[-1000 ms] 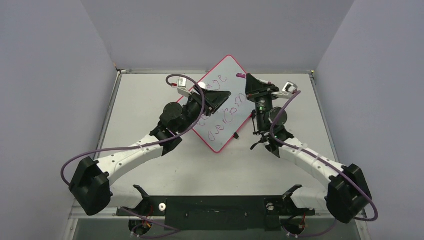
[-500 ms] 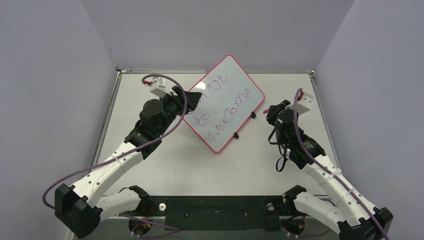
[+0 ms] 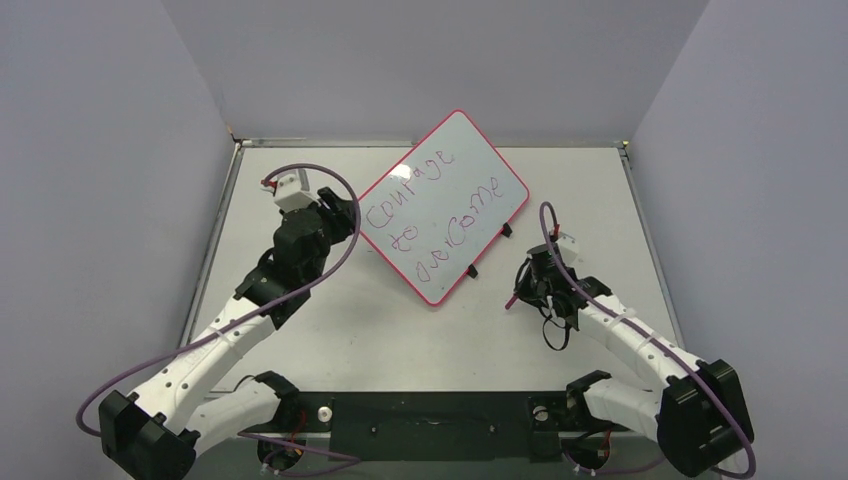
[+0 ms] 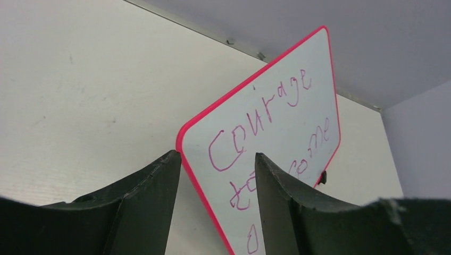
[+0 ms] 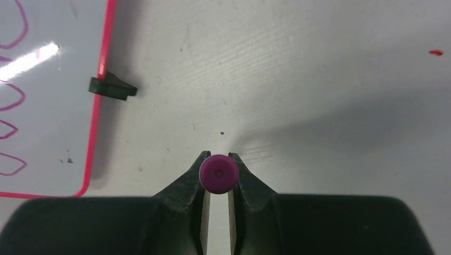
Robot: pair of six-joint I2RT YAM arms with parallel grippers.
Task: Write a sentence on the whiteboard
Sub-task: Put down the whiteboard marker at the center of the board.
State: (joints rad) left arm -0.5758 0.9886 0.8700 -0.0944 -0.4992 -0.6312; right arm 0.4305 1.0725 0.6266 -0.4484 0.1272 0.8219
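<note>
The whiteboard (image 3: 470, 160), white with a pink-red rim, stands tilted at the middle back of the table. The sentence (image 3: 460, 230) in purple reads roughly "Courage to overcome" over three lines. My left gripper (image 3: 345, 215) is open just off the board's left corner. In the left wrist view that whiteboard (image 4: 298, 133) corner and part of the sentence (image 4: 255, 114) show between the spread fingers (image 4: 154, 196). My right gripper (image 3: 525, 285), right of the board's near corner, is shut on a marker (image 5: 218, 173) whose round purple end faces the camera.
Black clip feet (image 3: 507, 230) (image 3: 472, 271) stick out of the board's right edge; one foot (image 5: 109, 87) shows in the right wrist view beside the board's rim (image 5: 98, 106). A small red speck (image 5: 435, 52) lies on the grey table (image 3: 600, 200). Walls enclose the table.
The right arm has drawn back from the board toward the near edge. The left gripper slid off its face to the left corner; the right carried the marker down and away. The whole sentence now shows.
</note>
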